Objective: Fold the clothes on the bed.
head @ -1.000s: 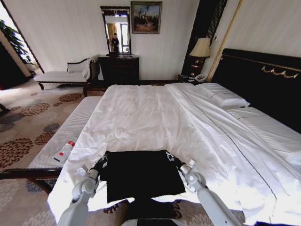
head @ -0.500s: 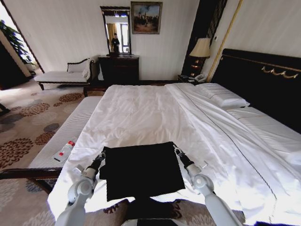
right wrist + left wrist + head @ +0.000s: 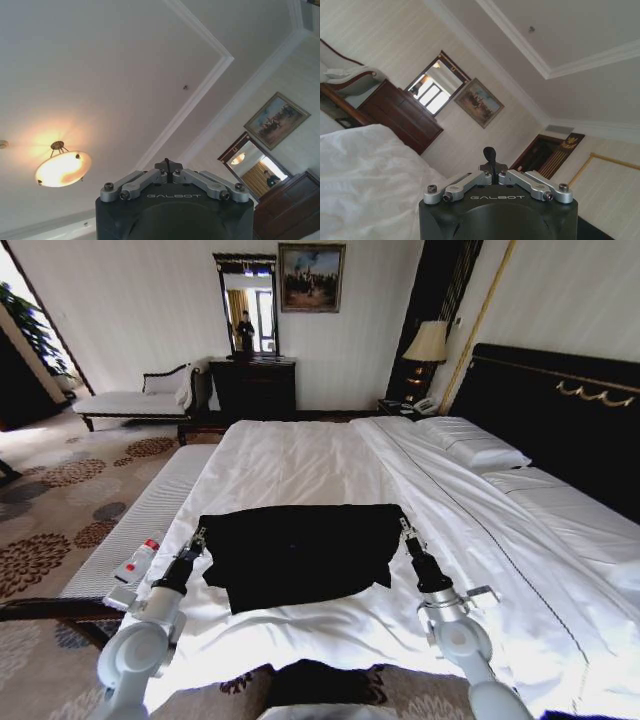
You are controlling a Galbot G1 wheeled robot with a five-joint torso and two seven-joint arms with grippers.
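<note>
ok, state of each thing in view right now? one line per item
black short-sleeved T-shirt: partly folded, lifted off the duvet, far edge held at both corners.
left gripper: shut on the T-shirt's far left corner.
right gripper: shut on the far right corner.
large white bed: made, duvet spread.
bedside lamp: lit.
ceiling lamp: lit.

Head view: room evenly bright; daylight enters at the far left edge and washes out the carpet [image 3: 40,455] there. White duvet [image 3: 300,465] near overexposed, folds faint. Black T-shirt [image 3: 300,550] reads as a flat dark mass, no detail. Table lamp [image 3: 428,342] glows warm. Mirror [image 3: 249,306] reflects a bright window. Straight lines bow toward the edges, wide-angle distortion.
Left wrist view: duvet well exposed; left gripper [image 3: 490,156] sharp, in shade.
Right wrist view: ceiling lamp [image 3: 62,167] lit, with a warm halo on the ceiling; right gripper [image 3: 167,165] dark against it.
</note>
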